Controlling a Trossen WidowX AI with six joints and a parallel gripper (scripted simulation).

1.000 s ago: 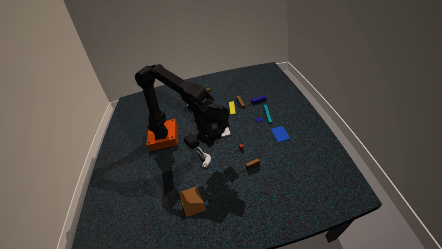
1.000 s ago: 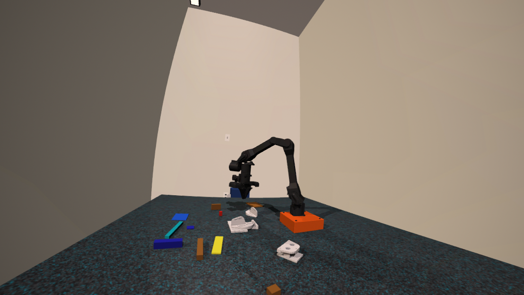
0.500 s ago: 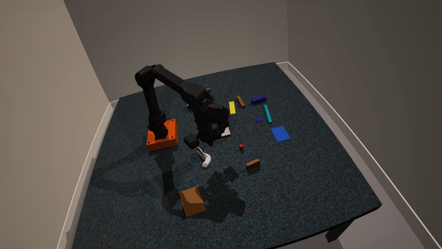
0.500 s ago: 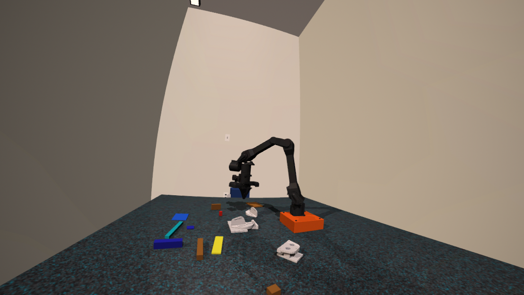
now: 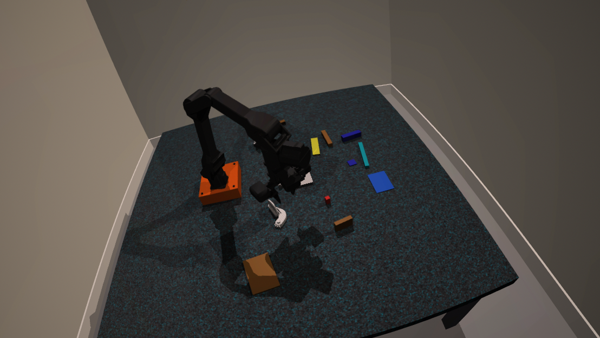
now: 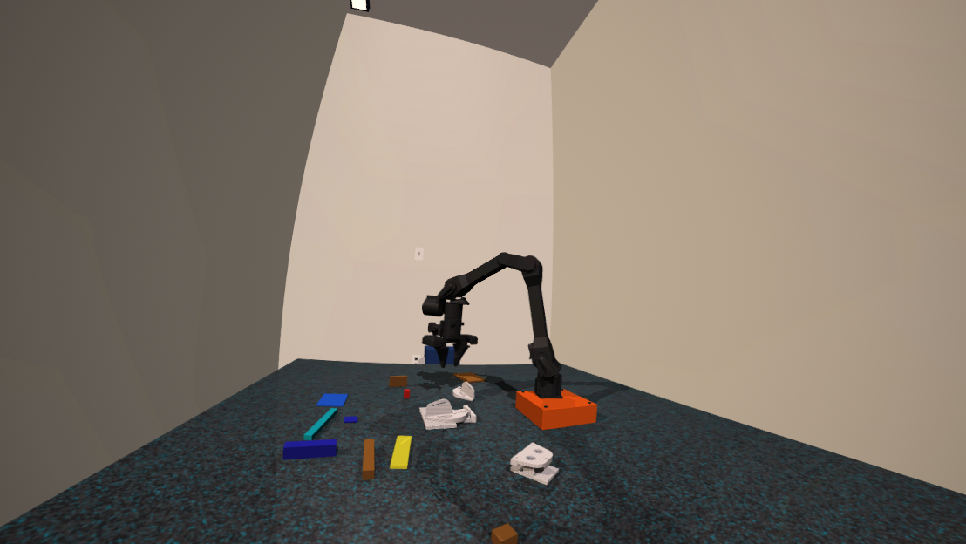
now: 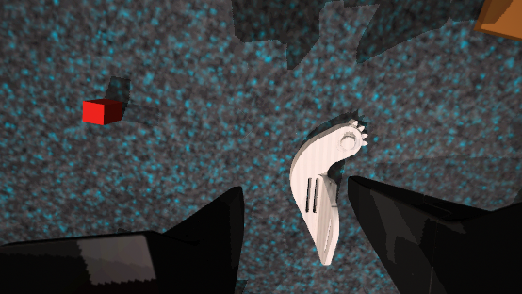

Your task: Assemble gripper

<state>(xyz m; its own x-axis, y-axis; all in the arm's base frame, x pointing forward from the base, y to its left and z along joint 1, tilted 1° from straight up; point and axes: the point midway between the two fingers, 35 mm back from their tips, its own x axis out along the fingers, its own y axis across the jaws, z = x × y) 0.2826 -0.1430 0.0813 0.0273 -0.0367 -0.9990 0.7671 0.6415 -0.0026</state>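
My gripper (image 5: 286,196) (image 6: 450,364) (image 7: 295,190) is partly open and empty, hanging above the table. In the wrist view its fingertips stand on either side of a loose white jaw (image 5: 282,218) (image 6: 464,391) (image 7: 306,165), with gaps on both sides. The jaw lies on the table, gear teeth away from the arm. A white group (image 5: 307,179) (image 6: 438,424), apparently the gripper base with the other jaw on or against it, is mostly hidden behind my gripper in the top view; its pins and fit cannot be made out. The white housing part (image 6: 534,456) with two holes stands apart.
A red block (image 5: 327,199) (image 6: 405,393) (image 7: 104,112) and a brown block (image 5: 343,222) (image 6: 397,381) lie near the loose jaw. A larger orange-brown block (image 5: 261,272) (image 7: 506,19) lies beyond it. Yellow (image 5: 315,145), teal (image 5: 363,154) and several other pieces lie farther off.
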